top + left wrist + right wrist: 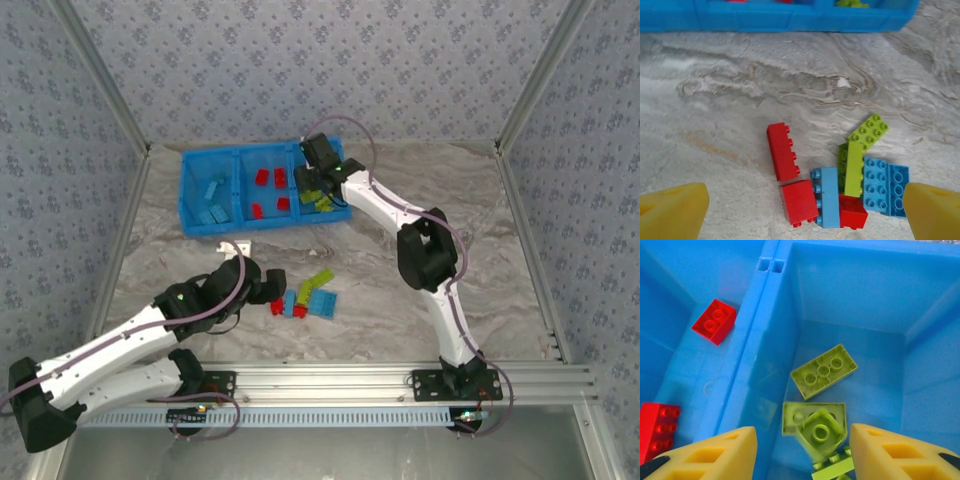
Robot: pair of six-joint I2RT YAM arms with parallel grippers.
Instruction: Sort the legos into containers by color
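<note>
Legos (pixel 305 298) are gathered in a loose heap on the marbled table (pixel 500 260), near its front edge, with the left gripper (pixel 262 285) just beside them. Seen from the left wrist, the left gripper (pixel 802 220) is spread wide and nothing is held by it. Its yellow fingers (pixel 672 210) are set on either side of the heap, one of them just beside an outer light blue brick (pixel 898 190).

A long red brick (pixel 782 151) is laid with its long axis running nearly straight toward the tray (pixel 790 20), its far end swung slightly left. A narrow light blue brick (pixel 829 196) and a lime brick on its side (pixel 853 169) are pointed the same way. A flat lime brick (pixel 869 131) is turned studs up and angled toward the far right.

The tray (pixel 198 168) is placed at the far left of the table, its long axis running left to right. Light blue bricks (pixel 212 198) are lodged in its left compartment, red ones (pixel 270 190) in the middle and lime ones (pixel 318 198) in the right, over which the right gripper (pixel 322 165) is poised.

From the right wrist, the right gripper (pixel 804 445) is parted moderately and nothing is gripped. Clear gaps are left between its fingers (pixel 715 452) and a tilted lime brick (pixel 820 432) falling onto others. A ringed lime brick (pixel 824 371) is laid flat, its long axis running from near left to far right. Two red bricks (pixel 714 321) are seen beyond the divider wall (pixel 752 365).
</note>
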